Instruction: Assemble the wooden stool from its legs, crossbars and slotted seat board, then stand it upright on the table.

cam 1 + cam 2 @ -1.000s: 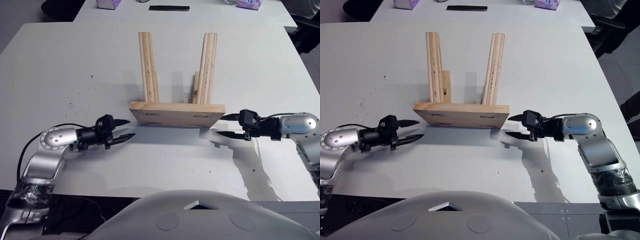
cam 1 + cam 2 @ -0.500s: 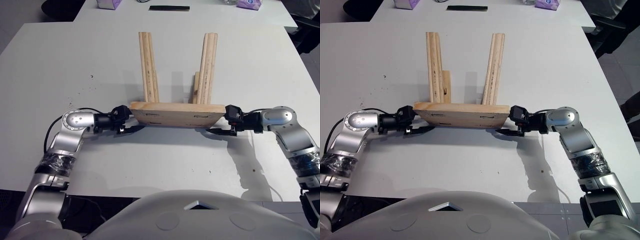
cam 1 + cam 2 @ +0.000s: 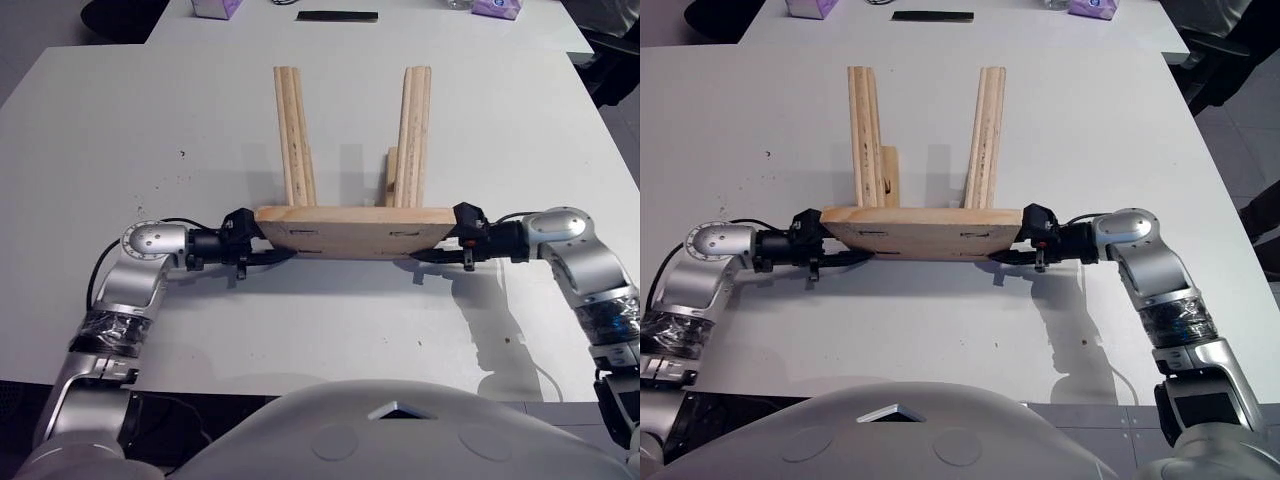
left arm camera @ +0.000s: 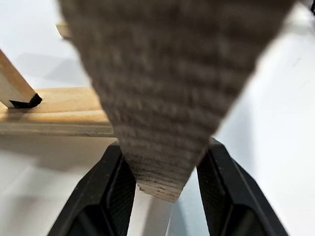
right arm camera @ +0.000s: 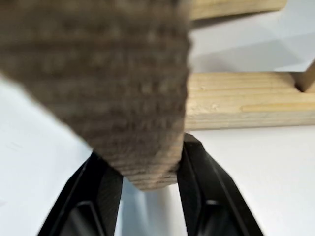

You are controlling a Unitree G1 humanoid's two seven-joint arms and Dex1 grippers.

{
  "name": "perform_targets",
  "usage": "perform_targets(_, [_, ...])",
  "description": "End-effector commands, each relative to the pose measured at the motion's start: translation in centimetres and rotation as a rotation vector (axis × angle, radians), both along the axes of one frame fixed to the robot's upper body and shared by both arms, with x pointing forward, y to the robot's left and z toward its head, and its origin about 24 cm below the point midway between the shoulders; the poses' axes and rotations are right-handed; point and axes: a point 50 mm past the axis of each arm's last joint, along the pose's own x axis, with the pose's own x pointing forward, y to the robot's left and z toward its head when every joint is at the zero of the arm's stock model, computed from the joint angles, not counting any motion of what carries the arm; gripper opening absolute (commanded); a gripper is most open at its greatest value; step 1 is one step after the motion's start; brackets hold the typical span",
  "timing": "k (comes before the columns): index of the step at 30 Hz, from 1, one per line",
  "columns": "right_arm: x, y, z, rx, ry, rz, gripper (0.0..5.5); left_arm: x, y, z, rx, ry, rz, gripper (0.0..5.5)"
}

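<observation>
Seat board (image 3: 352,230) lies crosswise on the bench (image 3: 120,120), legs (image 3: 415,130) pointing away; left jaws and right jaws clasp its opposite ends (seemingly firmly), equally near.

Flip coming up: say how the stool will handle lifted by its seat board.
Likely stiff: solid wooden seat board, pinched at its ends by left tool and right tool. Long legs jut sideways, so it may pivot in that grip.

Pale wooden stool (image 3: 352,228) tipped on its side.
Slotted seat board (image 3: 922,232) stood on edge nearest the robot; legs (image 3: 296,135) stretched away over the table (image 3: 120,120), a short crossbar (image 3: 392,175) beside the right ones.
</observation>
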Motion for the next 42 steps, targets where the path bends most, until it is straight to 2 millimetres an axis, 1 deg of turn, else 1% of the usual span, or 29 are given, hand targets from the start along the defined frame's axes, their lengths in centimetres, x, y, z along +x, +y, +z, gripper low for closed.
perform_targets(1, [-0.5, 0.7, 7.0, 0.475, 0.176, -0.036, 1.43, 0.3, -0.4, 8.2, -0.547, 0.066, 0.191, 1.68])
perform_targets(3, [-0.6, 1.3, 9.8, 0.674, 0.226, -0.028, 1.43, 1.2, -0.4, 11.4, -0.834, 0.082, 0.300, 1.68])
perform_targets(4, [-0.6, 1.7, 11.2, 0.789, 0.231, -0.039, 1.43, 1.7, -0.3, 12.5, -0.963, 0.101, 0.367, 1.68])
perform_targets(6, [0.4, 2.0, 14.5, 1.106, 0.237, -0.128, 1.43, 2.8, -0.7, 14.2, -1.189, 0.159, 0.542, 1.69])
perform_targets(7, [1.0, 2.0, 15.8, 1.232, 0.239, -0.180, 1.43, 3.2, -0.9, 14.7, -1.274, 0.198, 0.623, 1.69])
perform_targets(8, [1.5, 2.0, 17.0, 1.346, 0.231, -0.228, 1.43, 3.6, -1.0, 14.8, -1.345, 0.248, 0.721, 1.69])
perform_targets(9, [1.8, 2.1, 18.1, 1.434, 0.221, -0.268, 1.43, 3.8, -1.1, 15.0, -1.413, 0.298, 0.782, 1.69])
perform_targets(11, [2.1, 2.3, 19.6, 1.567, 0.219, -0.361, 1.44, 4.3, -1.3, 15.0, -1.496, 0.388, 0.858, 1.69])
perform_targets(13, [2.7, 2.5, 20.4, 1.675, 0.283, -0.466, 1.44, 4.7, -1.5, 14.9, -1.528, 0.465, 0.922, 1.69])
perform_targets(15, [3.3, 2.6, 20.8, 1.735, 0.356, -0.545, 1.44, 5.3, -1.7, 14.8, -1.543, 0.537, 0.994, 1.69])
perform_targets(17, [4.3, 2.6, 21.0, 1.779, 0.450, -0.648, 1.44, 5.9, -1.9, 14.6, -1.557, 0.614, 1.070, 1.68])
perform_targets(20, [5.5, 2.5, 20.9, 1.804, 0.549, -0.772, 1.44, 6.0, -2.1, 14.2, -1.555, 0.696, 1.149, 1.67])
perform_targets(23, [6.6, 2.8, 19.9, 1.765, 0.635, -0.917, 1.44, 6.0, -2.3, 13.4, -1.544, 0.770, 1.234, 1.65])
perform_targets(26, [7.0, 3.3, 19.3, 1.723, 0.689, -1.027, 1.44, 6.0, -2.5, 12.8, -1.531, 0.823, 1.293, 1.61])
perform_targets(28, [7.3, 4.0, 18.0, 1.660, 0.719, -1.115, 1.44, 6.1, -2.9, 12.0, -1.497, 0.850, 1.334, 1.53])
perform_targets(30, [7.5, 4.4, 15.8, 1.570, 0.779, -1.250, 1.43, 6.2, -3.0, 10.8, -1.463, 0.894, 1.392, 1.46])
perform_targets(32, [7.5, 4.5, 14.8, 1.522, 0.798, -1.320, 1.35, 6.3, -3.4, 10.4, -1.445, 0.912, 1.414, 1.36])
perform_targets(34, [7.6, 4.5, 14.4, 1.497, 0.789, -1.354, 1.00, 6.2, -3.7, 9.9, -1.417, 0.919, 1.438, 1.30])
perform_targets(35, [7.5, 4.5, 14.0, 1.477, 0.788, -1.380, 0.87, 6.2, -3.8, 9.3, -1.391, 0.921, 1.462, 1.30])
perform_targets(37, [7.1, 4.5, 12.8, 1.432, 0.783, -1.434, 0.52, 5.9, -3.7, 7.9, -1.320, 0.886, 1.517, 1.30])
perform_targets(40, [6.5, 4.6, 11.8, 1.388, 0.751, -1.467, 0.02, 5.5, -3.5, 6.9, -1.234, 0.837, 1.545, 1.29])
perform_targets(42, [6.4, 4.7, 11.6, 1.359, 0.680, -1.471, 0.00, 5.4, -3.5, 6.9, -1.228, 0.802, 1.514, 1.30])
